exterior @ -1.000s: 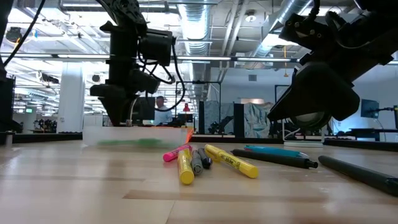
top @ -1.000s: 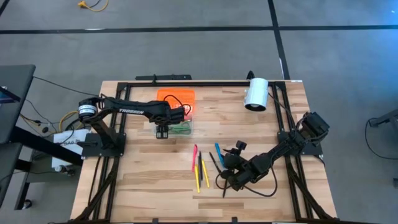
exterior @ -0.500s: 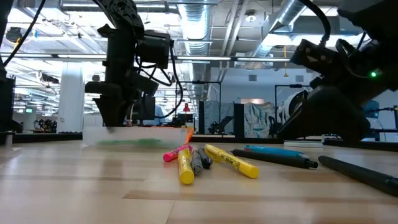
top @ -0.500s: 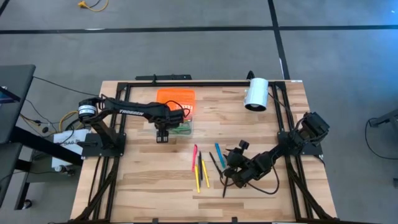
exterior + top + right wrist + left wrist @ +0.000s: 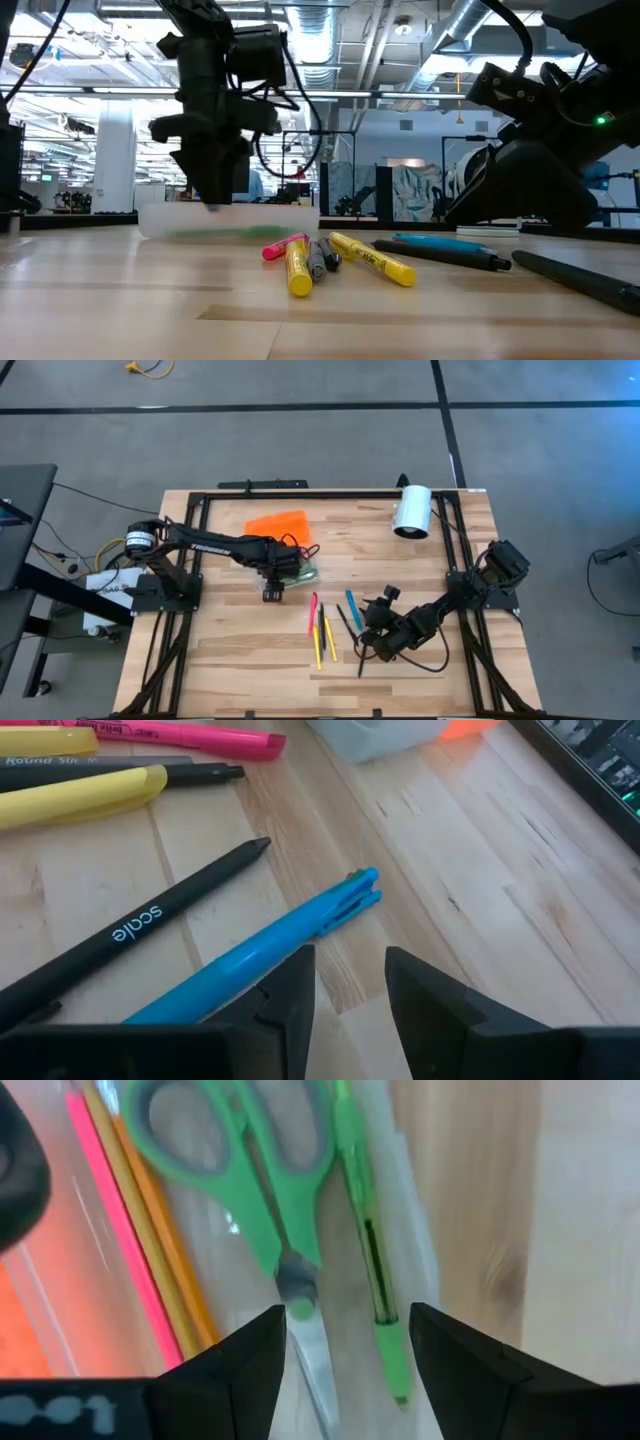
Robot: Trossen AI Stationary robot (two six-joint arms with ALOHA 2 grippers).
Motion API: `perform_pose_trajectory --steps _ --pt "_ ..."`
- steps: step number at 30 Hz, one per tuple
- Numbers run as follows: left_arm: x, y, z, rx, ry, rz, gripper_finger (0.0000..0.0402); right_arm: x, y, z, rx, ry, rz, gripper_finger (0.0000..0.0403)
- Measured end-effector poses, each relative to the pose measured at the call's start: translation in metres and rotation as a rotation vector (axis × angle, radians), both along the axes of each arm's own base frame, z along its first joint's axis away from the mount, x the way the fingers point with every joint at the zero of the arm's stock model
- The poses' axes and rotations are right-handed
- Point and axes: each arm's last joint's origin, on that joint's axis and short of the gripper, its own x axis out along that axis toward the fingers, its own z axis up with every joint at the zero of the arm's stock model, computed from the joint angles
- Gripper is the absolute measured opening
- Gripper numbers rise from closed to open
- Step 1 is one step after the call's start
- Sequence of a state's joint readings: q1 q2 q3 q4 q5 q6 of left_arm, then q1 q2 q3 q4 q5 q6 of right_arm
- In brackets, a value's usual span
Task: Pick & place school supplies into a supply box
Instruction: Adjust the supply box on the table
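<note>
Right gripper [image 5: 350, 985] low over desk [image 5: 230, 650], fingers apart, nothing between them. Blue pen [image 5: 270, 945] lies just ahead, long axis slanting away from gripper, tip toward box; black pen [image 5: 130, 935] alongside. Right arm nearer loose pens. Left gripper [image 5: 345, 1330] part open over box [image 5: 290, 565], empty; scissors [image 5: 260, 1200], green pen [image 5: 370, 1260] inside.

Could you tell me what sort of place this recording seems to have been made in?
Probably a robotics lab in an open industrial hall: exposed ceiling ducts and other workstations show behind the wooden table, which carries a black metal frame and stands on a grey concrete floor.
</note>
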State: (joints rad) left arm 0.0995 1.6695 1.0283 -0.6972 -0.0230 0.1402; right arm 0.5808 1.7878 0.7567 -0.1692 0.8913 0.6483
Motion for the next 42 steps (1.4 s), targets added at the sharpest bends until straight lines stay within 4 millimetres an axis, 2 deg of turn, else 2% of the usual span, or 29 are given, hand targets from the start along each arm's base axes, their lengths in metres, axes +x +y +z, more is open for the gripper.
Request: perform_pose_trajectory --steps 8,14,20,22,25,28,34,42 --pt "0.012 -0.008 0.004 0.005 -0.126 -0.036 0.0204 0.000 0.000 0.000 0.003 -0.005 0.001 0.0118" --pt "0.014 -0.008 0.004 0.035 -0.140 -0.039 0.0204 0.003 0.002 0.003 0.003 -0.010 0.006 0.0118" --pt "0.006 0.000 0.010 0.268 -0.085 0.026 0.0204 0.011 0.007 0.011 -0.042 0.014 0.065 0.0118" --pt "0.002 0.003 0.016 0.272 -0.081 0.039 0.0204 0.014 0.009 0.014 -0.057 0.020 0.085 0.0118" --pt "-0.002 0.005 0.019 0.190 -0.076 0.048 0.0204 0.017 0.011 0.018 -0.063 0.018 0.097 0.0118" --pt "-0.003 0.003 0.013 0.159 -0.069 0.048 0.0204 0.019 0.012 0.020 -0.067 0.016 0.102 0.0118" --pt "0.002 -0.010 -0.020 0.099 -0.067 -0.006 0.0204 0.019 0.012 0.021 -0.068 0.009 0.098 0.0118" --pt "0.014 -0.025 -0.022 0.062 -0.181 -0.065 0.0204 0.021 0.013 0.022 -0.060 0.001 0.099 0.0118"
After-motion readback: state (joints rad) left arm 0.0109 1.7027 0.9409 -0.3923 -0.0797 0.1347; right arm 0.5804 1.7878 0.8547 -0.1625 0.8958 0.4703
